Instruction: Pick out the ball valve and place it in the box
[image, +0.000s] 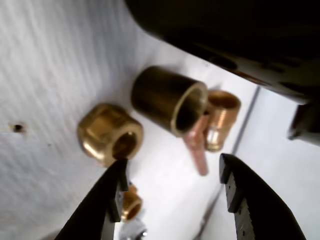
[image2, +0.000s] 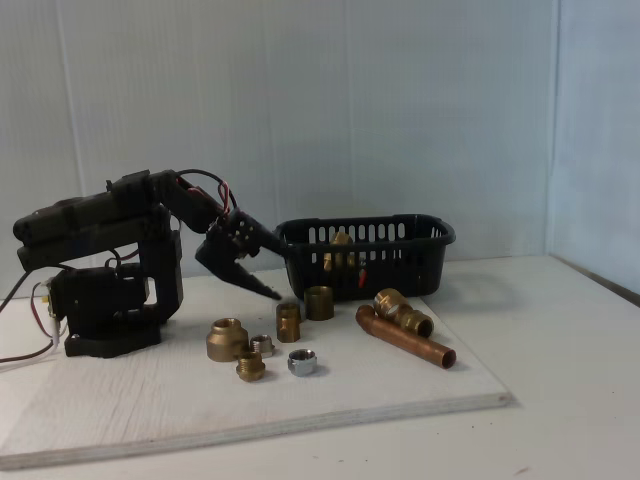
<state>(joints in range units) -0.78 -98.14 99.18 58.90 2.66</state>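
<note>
The box (image2: 400, 240) is a black plastic basket with vertical slots round its walls and a rolled rim, standing at the back of a pale wooden board (image2: 120, 400) on the white table (image2: 560, 400). Through its slots, in the fixed view, brass glints and a small red spot show inside; this looks like the ball valve (image2: 342, 258), though its shape is too hidden to be sure.

On the board lie smooth, shiny fittings: a wide brass reducer (image2: 227, 338) (image: 110, 134), a plain brass sleeve (image2: 319, 302) (image: 170, 100), a threaded brass piece (image2: 288, 322), a small brass nut (image2: 250, 367) (image: 131, 202), a silver nut (image2: 302, 362), a brass coupling (image2: 400, 311) (image: 220, 119) and a round copper pipe (image2: 405, 338) (image: 196, 147).

The pincer (image2: 245, 262) (image: 172, 175), black and tapered with a ridged inner face, is partly open and holds nothing. In the fixed view it hangs above the board, just left of the box, clear of the fittings below. In the wrist view a brass hex fitting sits by one fingertip, with the copper pipe's end between the two.
</note>
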